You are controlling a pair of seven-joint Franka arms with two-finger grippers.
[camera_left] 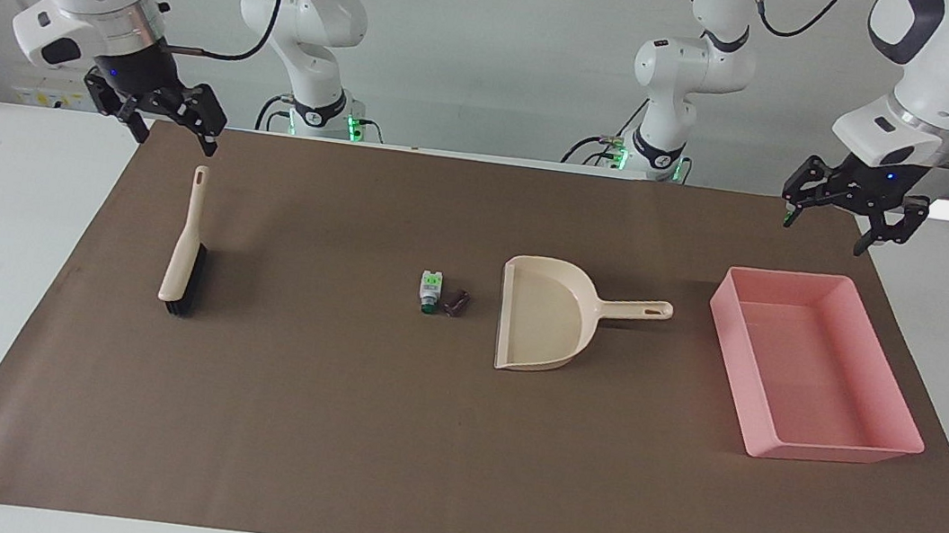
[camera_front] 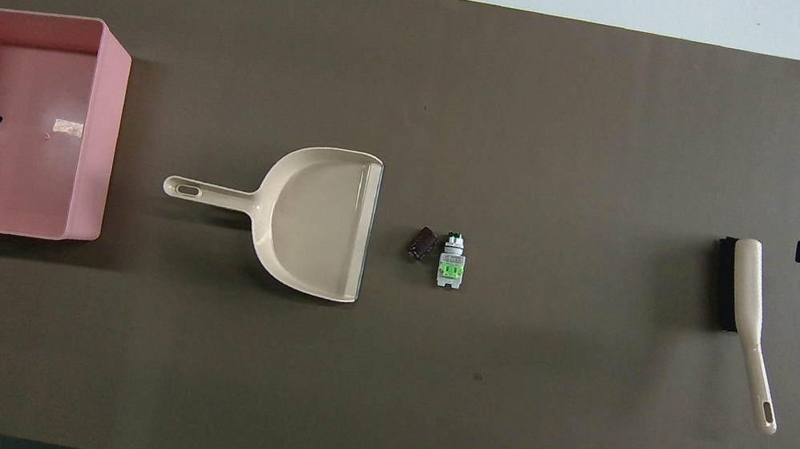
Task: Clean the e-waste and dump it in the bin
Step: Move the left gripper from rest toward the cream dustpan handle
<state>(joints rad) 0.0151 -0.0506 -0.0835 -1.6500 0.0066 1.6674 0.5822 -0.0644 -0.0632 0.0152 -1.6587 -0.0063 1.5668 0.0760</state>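
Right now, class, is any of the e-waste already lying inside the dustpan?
No: the white component and the dark cylinder lie on the brown mat just outside the open mouth of the empty dustpan.

Beige dustpan (camera_left: 543, 315) and brush (camera_left: 186, 254) lie on brown mat (camera_left: 328, 430).

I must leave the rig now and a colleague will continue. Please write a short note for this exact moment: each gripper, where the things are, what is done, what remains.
Left gripper: open, empty, in the air over the pink bin.
Right gripper: open, empty, in the air near the brush's bristle head.
E-waste: white component and dark cylinder lie side by side mid-mat, just off the dustpan mouth.
Dustpan and bin are empty; brush lies flat at the right arm's end.
Done: nothing yet.
Left: grasp brush and dustpan, sweep both bits in, tip them into the bin.
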